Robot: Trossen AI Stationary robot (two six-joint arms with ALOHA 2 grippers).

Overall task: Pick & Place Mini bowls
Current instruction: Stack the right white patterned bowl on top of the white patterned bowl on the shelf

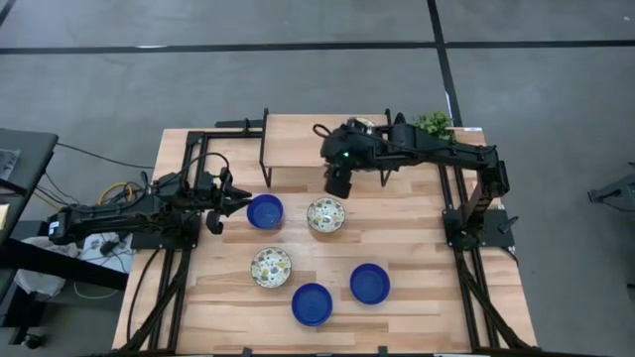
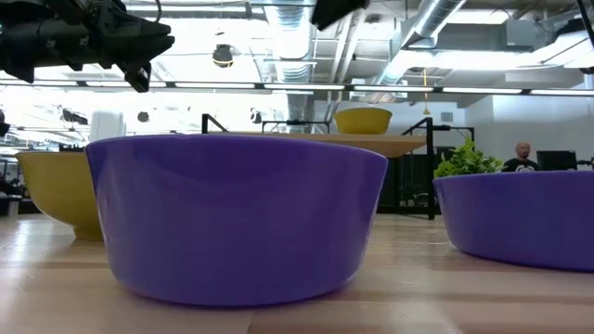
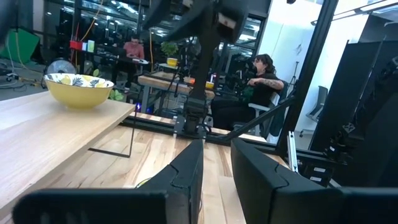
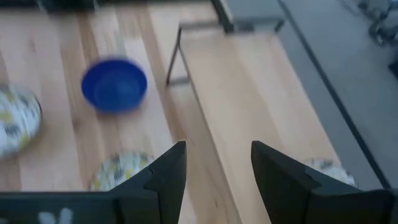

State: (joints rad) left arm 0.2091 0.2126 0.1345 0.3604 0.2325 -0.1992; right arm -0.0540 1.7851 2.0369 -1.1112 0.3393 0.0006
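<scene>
Five mini bowls stand on their bases on the wooden table: a blue one (image 1: pixel 265 211) and a patterned one (image 1: pixel 325 215) in the middle, and a patterned one (image 1: pixel 271 267) and two blue ones (image 1: pixel 369 284) (image 1: pixel 312 303) nearer the front. Another patterned bowl (image 3: pixel 79 87) (image 4: pixel 329 167) sits on the raised shelf (image 1: pixel 298 149), mostly hidden under my right arm in the high view. My right gripper (image 1: pixel 337 188) (image 4: pixel 214 180) hangs open and empty above the shelf's front edge, tilted down. My left gripper (image 1: pixel 241 204) (image 3: pixel 216 180) is level just left of the middle blue bowl, slightly open and empty.
The shelf stands on thin black legs (image 1: pixel 266 164) at the table's far side. A green plant (image 1: pixel 434 123) sits at the far right corner. Black arm frames (image 1: pixel 466 213) run along both table sides. People sit in the room beyond (image 3: pixel 258 74).
</scene>
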